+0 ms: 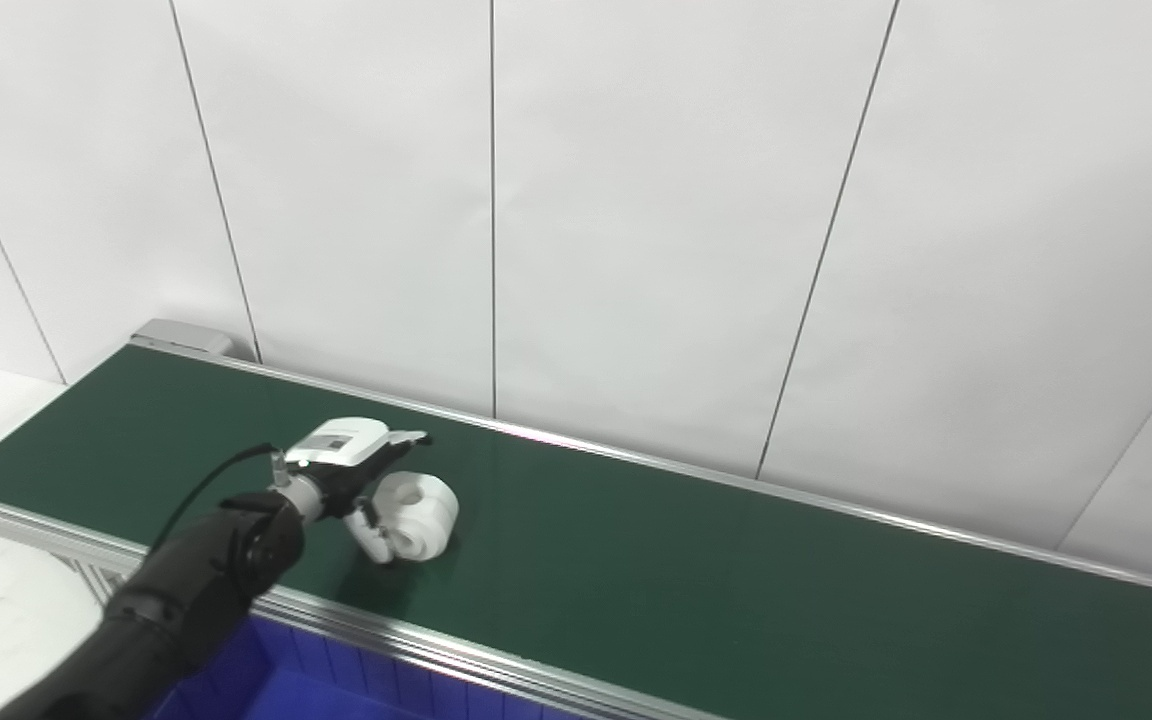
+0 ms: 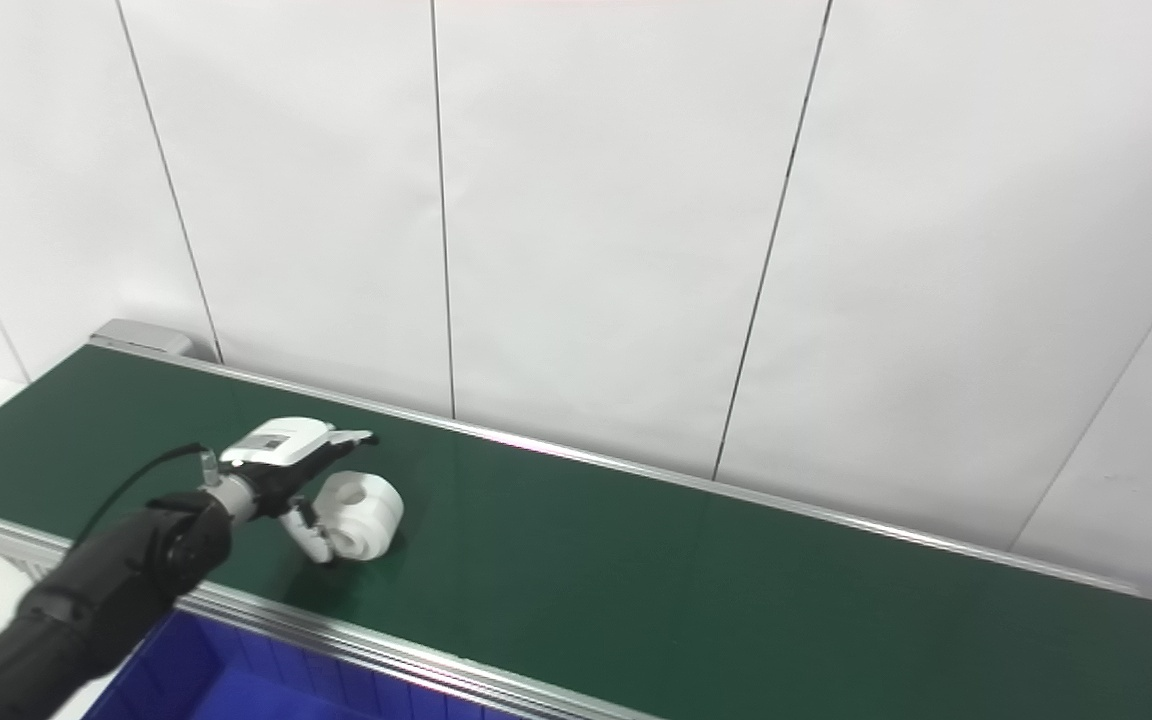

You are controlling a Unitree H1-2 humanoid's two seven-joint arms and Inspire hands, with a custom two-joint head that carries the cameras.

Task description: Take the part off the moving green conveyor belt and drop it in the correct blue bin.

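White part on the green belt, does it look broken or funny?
Nothing stands out. The white part lies whole on the green belt, with the left hand against its left side, fingers spread around it. The blue bin waits below the belt's near edge.

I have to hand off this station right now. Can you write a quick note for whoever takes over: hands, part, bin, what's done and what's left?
Left hand: out over the green conveyor belt, fingers apart and curled around the white part, at or very near contact; a firm hold is not evident.
Right hand: not in view.
Part: a white round piece with a hole in it, lying on the belt, not lifted.
Blue bin: just below the belt's near rail; only a strip of it shows.
Done: reach to the part.
Left: close on it, lift, carry it to the bin, drop it.
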